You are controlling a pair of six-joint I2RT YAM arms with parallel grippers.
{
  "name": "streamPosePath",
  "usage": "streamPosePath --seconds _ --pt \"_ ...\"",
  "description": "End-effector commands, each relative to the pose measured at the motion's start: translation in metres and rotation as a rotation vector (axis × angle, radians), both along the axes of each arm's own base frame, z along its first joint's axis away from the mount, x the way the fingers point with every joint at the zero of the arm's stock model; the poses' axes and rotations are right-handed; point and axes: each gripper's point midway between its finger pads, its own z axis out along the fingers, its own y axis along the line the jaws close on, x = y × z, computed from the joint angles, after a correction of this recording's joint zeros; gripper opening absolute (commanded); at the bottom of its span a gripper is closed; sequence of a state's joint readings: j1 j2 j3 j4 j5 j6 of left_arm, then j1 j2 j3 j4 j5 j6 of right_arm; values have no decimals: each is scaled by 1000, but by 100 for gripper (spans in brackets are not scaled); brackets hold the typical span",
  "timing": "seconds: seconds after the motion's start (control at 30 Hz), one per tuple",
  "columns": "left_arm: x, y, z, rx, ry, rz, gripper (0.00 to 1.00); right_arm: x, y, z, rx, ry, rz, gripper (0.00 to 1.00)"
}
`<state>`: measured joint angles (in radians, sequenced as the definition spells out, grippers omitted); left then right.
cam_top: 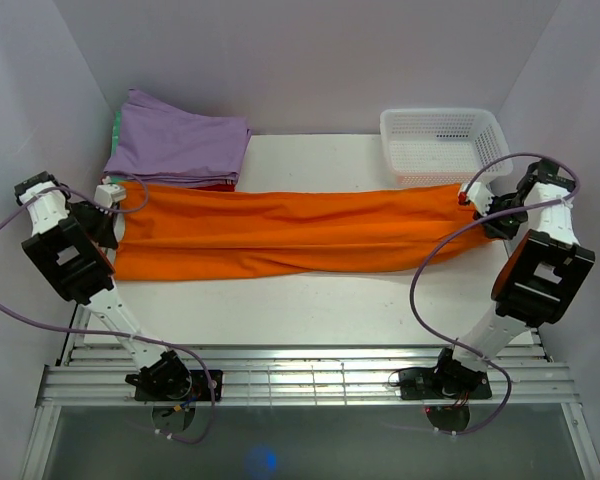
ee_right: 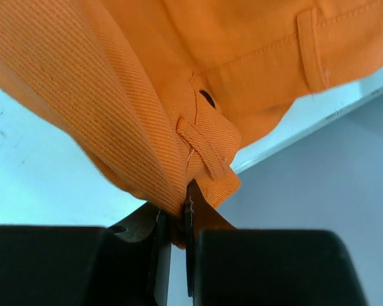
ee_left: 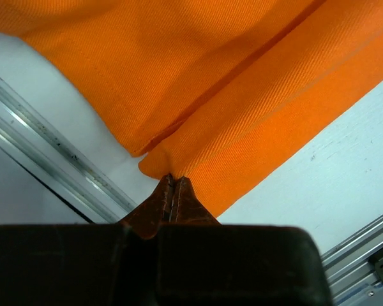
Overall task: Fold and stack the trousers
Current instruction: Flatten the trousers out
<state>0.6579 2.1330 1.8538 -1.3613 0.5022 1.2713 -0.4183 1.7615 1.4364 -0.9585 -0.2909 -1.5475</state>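
The bright orange trousers (cam_top: pixel 290 232) lie stretched lengthwise across the white table, folded leg on leg. At the left end, my left gripper (cam_top: pixel 123 198) is shut, its fingertips pinching the middle of the hem end (ee_left: pixel 156 162); the left gripper (ee_left: pixel 173 180) shows no gap between its jaws. My right gripper (cam_top: pixel 467 200) holds the waist end at the right. In the right wrist view the right gripper (ee_right: pixel 175 217) is shut on a bunched fold of waistband beside a belt loop (ee_right: pixel 201 145), lifted a little off the table.
A folded lilac garment (cam_top: pixel 175 148) lies at the back left on a stack, touching the trousers' far edge. A white mesh basket (cam_top: pixel 442 145) stands at the back right, just behind my right gripper. Walls close in on both sides.
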Motion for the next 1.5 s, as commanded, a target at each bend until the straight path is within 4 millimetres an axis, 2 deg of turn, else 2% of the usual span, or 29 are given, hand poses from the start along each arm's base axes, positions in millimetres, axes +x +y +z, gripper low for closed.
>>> streamPosePath --seconds 0.0,0.1,0.13,0.2,0.23,0.27,0.33,0.37,0.43,0.47,0.5,0.57,0.6,0.63,0.67,0.7,0.77,0.8,0.83,0.93,1.03,1.1,1.13,1.17,1.2,1.3,1.37,1.4,1.47 --pt "-2 13 63 112 -138 -33 0 -9 -25 55 -81 -107 -21 8" --pt "-7 18 88 173 -212 -79 0 -26 -40 72 -92 -108 -11 8" --pt "-20 15 93 206 -208 -101 0 -35 -48 78 -101 -105 -16 8" --pt "-38 12 91 259 -203 -195 0 -59 -51 77 -110 -62 0 8" --pt "-51 8 100 299 -211 -219 0 -77 -54 63 -111 -22 24 8" --pt "-75 2 80 286 -138 -242 0 -90 -57 55 -135 13 38 8" --pt "-101 -4 68 311 -99 -324 0 -116 -60 43 -178 56 79 8" --pt "-133 -12 52 319 -13 -358 0 -142 -54 18 -170 151 99 8" --pt "-164 -18 36 323 63 -424 0 -168 -57 2 -234 207 135 8" --pt "-177 -21 30 326 101 -439 0 -189 -45 -23 -210 270 160 9" --pt "-197 -27 16 308 176 -457 11 -189 -49 -24 -262 243 159 16" --pt "-198 -24 13 328 169 -443 23 -197 -51 -28 -304 260 172 38" --pt "-191 -22 20 329 126 -428 37 -193 -52 -23 -306 241 166 43" --pt "-188 -19 26 322 106 -410 41 -184 -47 -17 -270 195 162 56" --pt "-181 -17 32 318 78 -399 49 -176 -48 -11 -247 178 138 61" --pt "-163 -9 46 331 16 -370 62 -157 -60 14 -272 117 113 65" --pt "-145 -3 60 332 -49 -315 64 -143 -57 23 -168 109 52 76" --pt "-124 1 71 319 -125 -289 67 -125 -66 47 -180 60 26 77" --pt "-114 1 75 298 -158 -265 79 -118 -60 51 -129 56 0 77" --pt "-83 -5 71 199 -176 -167 98 -98 -49 47 -20 110 -113 71" --pt "-56 -11 52 147 -170 -42 98 -86 -21 29 74 136 -185 68" --pt "-36 -11 51 118 -211 53 98 -65 -9 31 56 37 -171 66" --pt "-27 -17 43 85 -200 74 98 -67 2 18 74 47 -202 66" --pt "-13 -18 46 60 -216 110 98 -49 0 23 35 -47 -211 66" --pt "-3 -22 45 8 -195 195 98 -43 14 19 30 -52 -184 65" --pt "18 -33 40 -122 -148 257 90 -48 42 -1 50 11 -167 61" --pt "21 -45 30 -151 -112 264 88 -57 48 -18 44 51 -190 61" --pt "25 -43 26 -136 -126 269 87 -49 47 -23 21 21 -187 61" --pt "28 -47 23 -141 -126 275 85 -55 39 -42 -36 51 -202 59"
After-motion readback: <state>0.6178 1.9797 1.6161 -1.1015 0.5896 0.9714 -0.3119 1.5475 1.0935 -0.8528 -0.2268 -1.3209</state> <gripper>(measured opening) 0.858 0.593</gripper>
